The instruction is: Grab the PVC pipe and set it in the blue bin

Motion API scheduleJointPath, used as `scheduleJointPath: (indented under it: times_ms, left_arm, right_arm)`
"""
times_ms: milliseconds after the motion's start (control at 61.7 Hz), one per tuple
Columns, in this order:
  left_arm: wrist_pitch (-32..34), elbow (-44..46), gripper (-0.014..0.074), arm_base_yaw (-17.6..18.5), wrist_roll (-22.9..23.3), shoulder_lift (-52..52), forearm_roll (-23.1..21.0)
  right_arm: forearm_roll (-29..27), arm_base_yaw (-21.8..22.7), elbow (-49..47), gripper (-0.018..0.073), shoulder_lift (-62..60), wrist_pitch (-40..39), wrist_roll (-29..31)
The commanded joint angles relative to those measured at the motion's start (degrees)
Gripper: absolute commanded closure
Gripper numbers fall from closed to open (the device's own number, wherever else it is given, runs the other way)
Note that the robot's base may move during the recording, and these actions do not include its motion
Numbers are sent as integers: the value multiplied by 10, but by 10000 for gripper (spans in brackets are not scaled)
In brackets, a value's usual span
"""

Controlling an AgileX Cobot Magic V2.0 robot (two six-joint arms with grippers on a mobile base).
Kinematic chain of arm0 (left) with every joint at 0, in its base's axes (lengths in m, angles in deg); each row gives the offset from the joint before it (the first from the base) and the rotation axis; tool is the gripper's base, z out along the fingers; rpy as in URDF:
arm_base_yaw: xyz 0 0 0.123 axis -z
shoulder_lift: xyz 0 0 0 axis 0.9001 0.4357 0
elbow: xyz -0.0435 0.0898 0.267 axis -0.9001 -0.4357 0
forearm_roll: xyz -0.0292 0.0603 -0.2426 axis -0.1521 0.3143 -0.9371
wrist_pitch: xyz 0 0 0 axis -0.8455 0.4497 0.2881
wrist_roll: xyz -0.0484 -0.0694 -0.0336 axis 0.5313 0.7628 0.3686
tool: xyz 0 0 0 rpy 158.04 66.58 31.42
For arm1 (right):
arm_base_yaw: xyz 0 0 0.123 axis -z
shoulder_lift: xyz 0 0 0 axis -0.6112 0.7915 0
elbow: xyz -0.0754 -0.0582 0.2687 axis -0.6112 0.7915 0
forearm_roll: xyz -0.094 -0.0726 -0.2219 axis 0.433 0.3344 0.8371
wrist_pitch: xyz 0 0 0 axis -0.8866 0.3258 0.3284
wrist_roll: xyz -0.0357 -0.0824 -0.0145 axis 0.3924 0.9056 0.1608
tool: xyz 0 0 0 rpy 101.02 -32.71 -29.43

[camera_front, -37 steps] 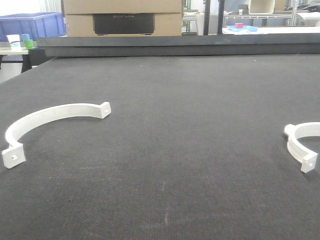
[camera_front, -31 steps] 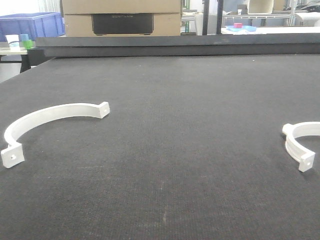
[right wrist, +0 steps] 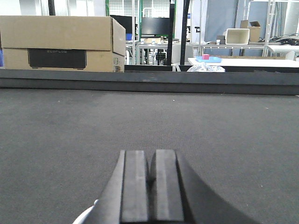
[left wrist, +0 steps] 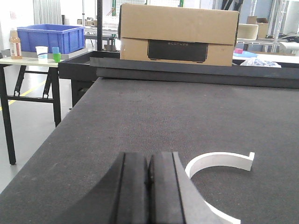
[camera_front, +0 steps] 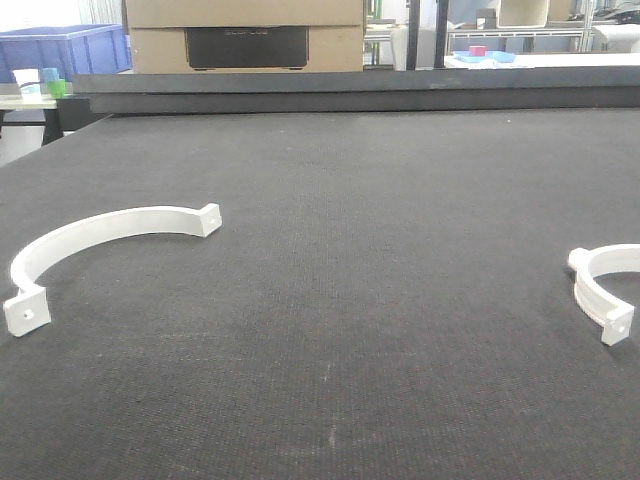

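Observation:
A large white curved PVC piece (camera_front: 100,228) lies on the black table (camera_front: 350,200) at the left. A smaller white curved PVC piece (camera_front: 600,290) lies at the right edge. The blue bin (camera_front: 70,50) stands far back left on a side table; it also shows in the left wrist view (left wrist: 49,37). Neither gripper shows in the front view. My left gripper (left wrist: 148,161) is shut and empty, with the large piece (left wrist: 219,161) just to its right. My right gripper (right wrist: 152,158) is shut and empty, with a white piece's edge (right wrist: 86,215) low to its left.
A cardboard box (camera_front: 245,35) stands behind a raised black ledge (camera_front: 350,90) at the table's far end. A side table (left wrist: 28,58) with cups and a bottle stands past the table's left edge, with open floor below it.
The front view shifts by a few pixels and back. Both PVC pieces lie where they were.

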State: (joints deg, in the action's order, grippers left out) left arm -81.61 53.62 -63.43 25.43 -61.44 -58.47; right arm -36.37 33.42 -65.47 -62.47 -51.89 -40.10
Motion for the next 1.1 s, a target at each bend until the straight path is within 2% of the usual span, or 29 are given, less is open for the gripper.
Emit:
scheduleJointPath:
  times_ms: [0,97,292,421,681,794,988,1086]
  left_arm:
    - [8,1,707,0,0,-3,7]
    - [8,1,707,0,0,-3,7]
    - [8,1,707,0,0,-3,7]
    - [19,1,707,0,0,-3,7]
    - [216,1,707,0,0,-3,6]
    - [218,9,707,0,0,-3,6]
    - [215,79,707,0,-40,19,6]
    - [201,127,707,0,-41,53,6]
  right_arm:
    - [2,2,0,728,-2,-12,3]
    - [4,2,0,728,-2,-14,3]
    - [3,2,0,728,-2,-108,3]
    - [3,2,0,728,-2,-119,3]
    - [6,2,0,728,-2,-249,14]
    - [6,2,-1,728,-2,-250,23]
    - [6,2,-48,728,-2,-252,23]
    - [6,2,-75,728,-2,-252,23]
